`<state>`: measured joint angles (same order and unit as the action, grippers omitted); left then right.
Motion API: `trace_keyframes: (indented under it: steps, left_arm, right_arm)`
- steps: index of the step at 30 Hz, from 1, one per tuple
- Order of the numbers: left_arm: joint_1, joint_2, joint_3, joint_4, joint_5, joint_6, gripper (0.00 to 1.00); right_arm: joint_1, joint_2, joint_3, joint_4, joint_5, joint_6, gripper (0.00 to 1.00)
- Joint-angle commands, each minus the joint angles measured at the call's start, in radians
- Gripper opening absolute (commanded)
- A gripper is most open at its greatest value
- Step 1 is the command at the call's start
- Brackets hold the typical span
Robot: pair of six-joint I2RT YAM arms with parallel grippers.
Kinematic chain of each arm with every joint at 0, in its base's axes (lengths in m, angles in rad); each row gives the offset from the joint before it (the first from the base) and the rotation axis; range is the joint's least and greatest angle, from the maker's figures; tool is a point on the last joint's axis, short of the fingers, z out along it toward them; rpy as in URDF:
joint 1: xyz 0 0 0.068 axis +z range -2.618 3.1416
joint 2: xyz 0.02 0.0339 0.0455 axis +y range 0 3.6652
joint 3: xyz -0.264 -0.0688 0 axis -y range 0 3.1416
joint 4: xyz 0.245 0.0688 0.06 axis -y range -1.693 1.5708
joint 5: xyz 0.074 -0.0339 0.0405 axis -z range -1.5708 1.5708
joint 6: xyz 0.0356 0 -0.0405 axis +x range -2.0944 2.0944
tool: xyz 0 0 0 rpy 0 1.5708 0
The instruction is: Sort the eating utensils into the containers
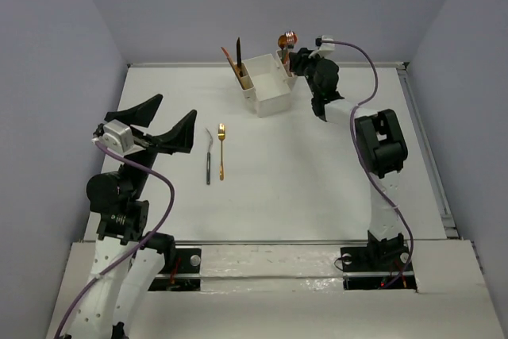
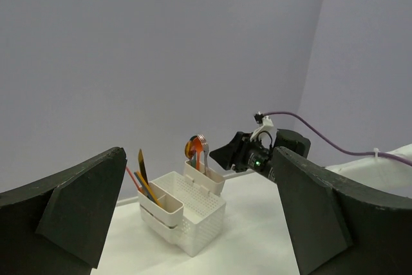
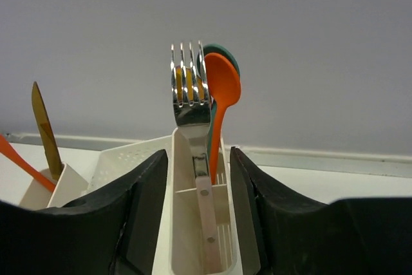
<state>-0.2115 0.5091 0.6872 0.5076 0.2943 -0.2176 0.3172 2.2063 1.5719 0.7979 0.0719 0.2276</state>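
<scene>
Cutlery is mostly housed: a silver fork [image 3: 190, 94], an orange spoon [image 3: 222, 85] and a teal spoon [image 3: 225, 53] stand upright in a narrow slot of the white box [image 1: 274, 94] at the table's 12 o'clock. A dark knife [image 1: 238, 55] leans in the slot on the opposite side. The gold fork [image 1: 221, 152] and black-handled fork [image 1: 208, 160] lie side by side at the box's 7 o'clock.

The right gripper [image 3: 199, 159], at the box's 2 o'clock, has its fingers parted either side of that slot, clear of the fork handle. The left gripper [image 1: 178, 105] hangs spread wide, holding nothing.

I'd worry about the retreat: a finger snagging the slot wall could tip the light box or drag the fork out.

Only the right wrist view shows that gap round the handle; only the overhead shows the two loose forks.
</scene>
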Motion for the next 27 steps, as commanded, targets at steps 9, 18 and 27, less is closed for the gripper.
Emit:
trace_keyframes:
  steps: [9, 18, 27]
  left_arm:
    - [0.011, -0.032, 0.023, 0.054, 0.011, 0.0, 0.99]
    - [0.011, -0.03, 0.021, 0.054, 0.023, -0.006, 0.99]
    - [0.001, -0.038, 0.02, 0.054, 0.023, -0.006, 0.99]
  right_arm:
    - [0.091, -0.419, -0.291, -0.084, 0.005, -0.019, 0.49]
    - [0.384, -0.507, -0.385, -0.569, 0.184, 0.035, 0.5]
    - [0.554, -0.272, -0.115, -0.868, 0.184, 0.067, 0.61]
